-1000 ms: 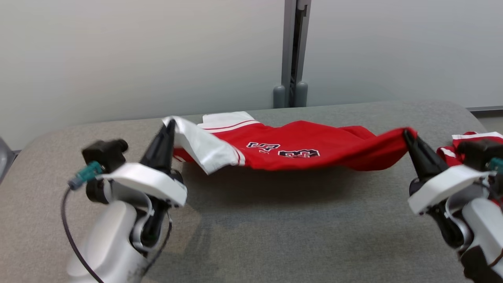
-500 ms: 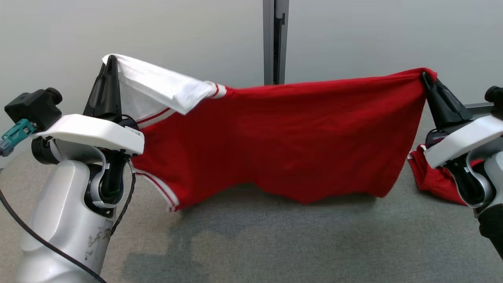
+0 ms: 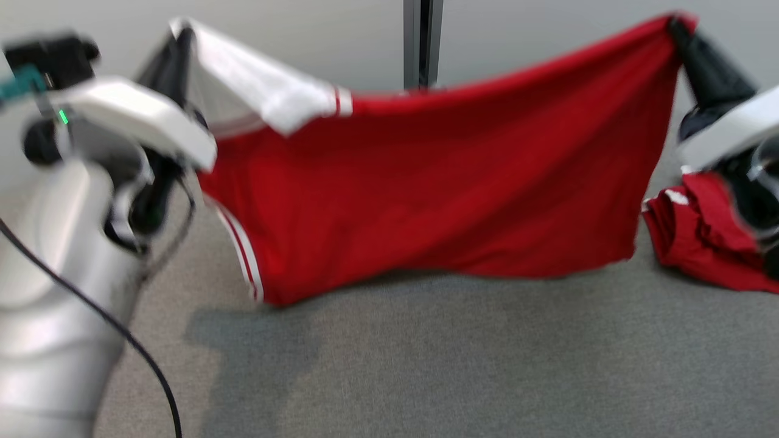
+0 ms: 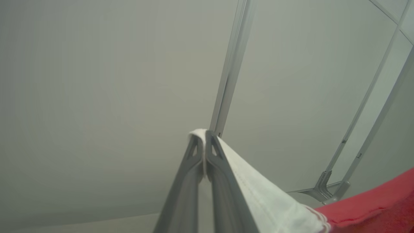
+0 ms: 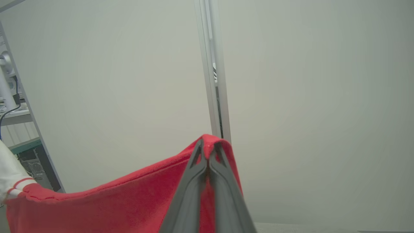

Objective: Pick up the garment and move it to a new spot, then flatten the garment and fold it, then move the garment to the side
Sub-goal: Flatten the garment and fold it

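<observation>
Red garment (image 3: 438, 201): hangs spread between both claws, mid head view, hem near the grey table (image 3: 426, 365).
Risk: both pinches are thin, so a jerk could slip a corner free; the hem might drag the red heap (image 3: 700, 243) at 3 o'clock.
Left gripper (image 4: 204, 137): raised at 10 o'clock, clamped on the white corner.
Right gripper (image 5: 208, 147): raised at 1 o'clock, clamped on the red corner.

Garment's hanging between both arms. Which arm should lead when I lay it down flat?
Left, probably. The left tool pinches the garment by its white corner over open table, while the right tool holds the red corner near another red cloth on the table that could snag.
</observation>
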You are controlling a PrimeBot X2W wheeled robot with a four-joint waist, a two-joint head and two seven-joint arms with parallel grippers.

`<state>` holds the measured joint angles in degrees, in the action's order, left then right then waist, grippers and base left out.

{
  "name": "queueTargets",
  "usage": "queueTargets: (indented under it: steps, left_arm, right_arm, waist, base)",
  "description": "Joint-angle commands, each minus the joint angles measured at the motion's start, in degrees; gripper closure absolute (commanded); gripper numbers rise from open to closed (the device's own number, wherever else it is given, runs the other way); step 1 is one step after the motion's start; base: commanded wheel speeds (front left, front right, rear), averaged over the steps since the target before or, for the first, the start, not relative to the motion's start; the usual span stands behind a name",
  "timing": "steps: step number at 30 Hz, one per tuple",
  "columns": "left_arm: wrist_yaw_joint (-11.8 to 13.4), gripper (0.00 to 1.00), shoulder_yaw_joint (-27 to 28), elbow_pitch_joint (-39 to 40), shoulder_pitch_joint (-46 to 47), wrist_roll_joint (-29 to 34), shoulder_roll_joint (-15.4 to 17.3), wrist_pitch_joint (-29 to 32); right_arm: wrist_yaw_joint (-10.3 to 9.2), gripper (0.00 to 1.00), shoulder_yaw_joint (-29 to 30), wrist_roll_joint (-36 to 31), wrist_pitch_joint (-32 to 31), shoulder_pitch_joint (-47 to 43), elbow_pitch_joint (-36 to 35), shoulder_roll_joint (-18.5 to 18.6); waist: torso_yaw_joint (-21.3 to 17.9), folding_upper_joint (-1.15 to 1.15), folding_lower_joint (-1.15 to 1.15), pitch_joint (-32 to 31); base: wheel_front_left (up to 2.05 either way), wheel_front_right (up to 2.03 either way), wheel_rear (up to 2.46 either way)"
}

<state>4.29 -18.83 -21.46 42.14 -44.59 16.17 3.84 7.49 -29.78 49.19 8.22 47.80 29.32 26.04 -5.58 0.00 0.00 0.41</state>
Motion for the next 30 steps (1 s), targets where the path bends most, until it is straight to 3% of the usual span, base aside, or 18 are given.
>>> queueTargets:
  steps: [1, 4, 7, 14, 15, 18, 23, 30]
  left_arm:
    - [0.3, 1.0, -0.3, -1.2, 7.1, 2.1, 1.2, 1.1]
    - [-0.2, 1.0, -1.7, -6.2, 19.3, 4.4, 0.0, 2.9]
    - [0.4, 1.0, -2.0, -10.7, 30.2, 7.0, -1.1, 0.2]
    - [1.7, 1.0, 0.1, -22.2, 49.3, 11.0, -5.9, -15.8]
    - [1.7, 1.0, 0.1, -22.2, 49.3, 11.0, -5.9, -15.8]
    - [1.8, 1.0, 1.5, -23.6, 54.5, 12.8, -7.3, -18.8]
    - [0.6, 1.0, 6.8, -15.0, 53.8, 19.6, -9.8, -18.9]
    - [-3.3, 1.0, 8.9, -18.0, 46.4, 24.1, -12.3, -18.9]
  right_arm:
    - [-0.01, 1.0, 0.4, 0.8, -1.0, 5.0, 0.9, 1.7]
    - [0.0, 1.0, -2.9, -0.4, -1.4, 15.7, 2.8, 2.9]
    - [0.0, 1.0, -4.5, -1.7, 0.7, 25.1, 6.0, 2.8]
    - [0.0, 1.0, -0.8, -5.3, 6.9, 42.6, 16.1, -1.9]
    - [0.0, 1.0, -0.8, -5.3, 6.9, 42.6, 16.1, -1.9]
    - [-0.01, 1.0, 6.6, -10.9, 7.0, 45.0, 11.7, -3.0]
    - [0.0, 1.0, 18.9, -17.2, 7.0, 39.5, 4.7, -8.1]
    - [0.0, 1.0, 15.9, -14.7, 7.0, 31.5, 10.0, -9.6]
  waist:
    - [0.3, 0.0, 0.0, 6.9]
    - [0.6, 0.0, 0.0, 15.9]
    - [0.5, 0.0, 0.0, 21.3]
    - [0.1, 0.0, 0.0, 27.7]
    - [0.1, 0.0, 0.0, 27.7]
    - [0.1, 0.0, 0.0, 29.3]
    - [0.4, 0.0, 0.0, 30.8]
    - [1.1, 0.0, 0.0, 30.8]
  base:
    - [0.0, 0.0, 0.0]
    - [0.0, 0.0, 0.0]
    - [0.0, 0.0, 0.0]
    - [0.0, 0.0, 0.0]
    - [0.0, 0.0, 0.0]
    - [0.0, 0.0, 0.0]
    - [0.0, 0.0, 0.0]
    - [0.0, 0.0, 0.0]
